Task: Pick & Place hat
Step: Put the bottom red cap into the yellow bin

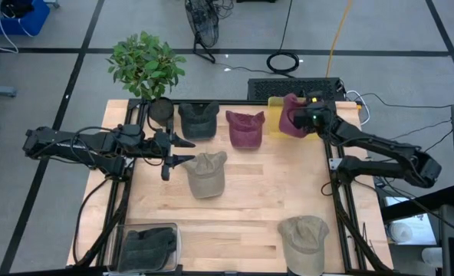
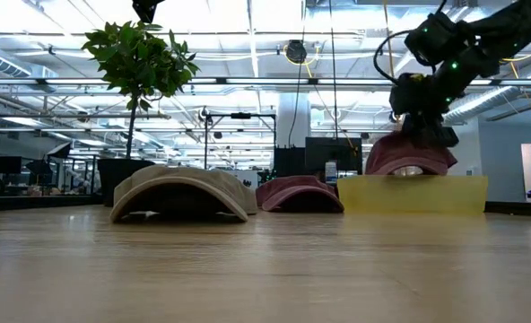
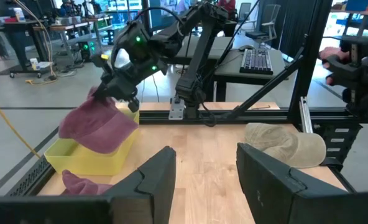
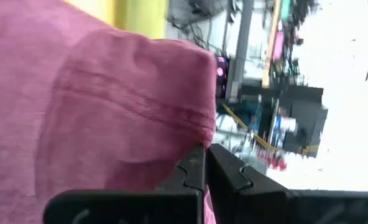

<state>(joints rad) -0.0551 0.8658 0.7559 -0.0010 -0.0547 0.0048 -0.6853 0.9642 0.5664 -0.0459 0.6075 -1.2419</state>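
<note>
Right gripper (image 4: 204,163) fingers pinched fully closed on a fold of the maroon cloth cap (image 1: 291,115); the fabric fills the right wrist view right against the lens. The cap hangs from the fingertips, crown drooping over the shallow yellow plastic bin (image 1: 276,110) at the far right corner of the light wooden table (image 1: 250,207). From table height the cap's lower edge sits just above or on the bin wall, contact not resolvable. Bin is directly under the gripper; table's far edge and right frame rail are just beside it, so little room outward.

Toward the table centre from that gripper: second maroon cap (image 1: 245,128) lying flat just beside the bin, then dark grey cap (image 1: 199,120), both along the far edge. Open wood in front of them.

Left gripper (image 1: 182,150) high over the left half of the table, fingers parted, nothing between them. Beige cloth cap (image 1: 205,173) just ahead of and slightly to one side of its tips, not touching as far as visible. Dark grey cap is near its other side.

Near edge: another beige cap (image 1: 304,243) at the right, clear tray of dark fabric (image 1: 146,247) at the left, bare wood between. Potted green plant (image 1: 145,64) beyond the far left corner.
</note>
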